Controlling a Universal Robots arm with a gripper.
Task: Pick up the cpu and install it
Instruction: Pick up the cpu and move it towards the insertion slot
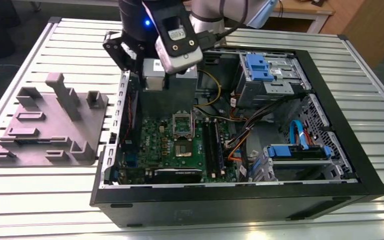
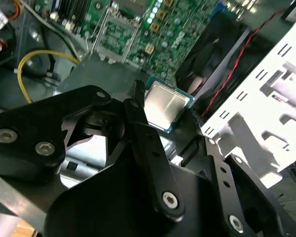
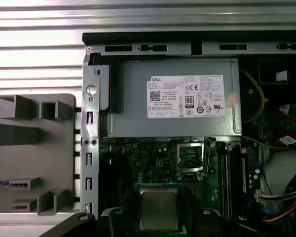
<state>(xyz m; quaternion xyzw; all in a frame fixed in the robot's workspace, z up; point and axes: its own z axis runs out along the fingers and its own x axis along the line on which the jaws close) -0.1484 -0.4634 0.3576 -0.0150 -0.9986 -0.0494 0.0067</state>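
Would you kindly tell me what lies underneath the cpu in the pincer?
In the first wrist view the cpu, gripped by the pincer, shows against the green motherboard, apart from the socket. What lies directly beneath it is covered.

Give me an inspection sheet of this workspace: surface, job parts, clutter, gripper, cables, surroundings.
Surface: slatted metal table, carrying an open computer case.
Job's things: cpu held above the green motherboard; socket apart from it, no chip seated.
Clutter: grey fixture tray at the exterior view's left, beside the case.
Grippers: gripper shut on the cpu.
Cables: yellow cable and orange wires inside the case.
Surroundings: wooden furniture beyond the table.
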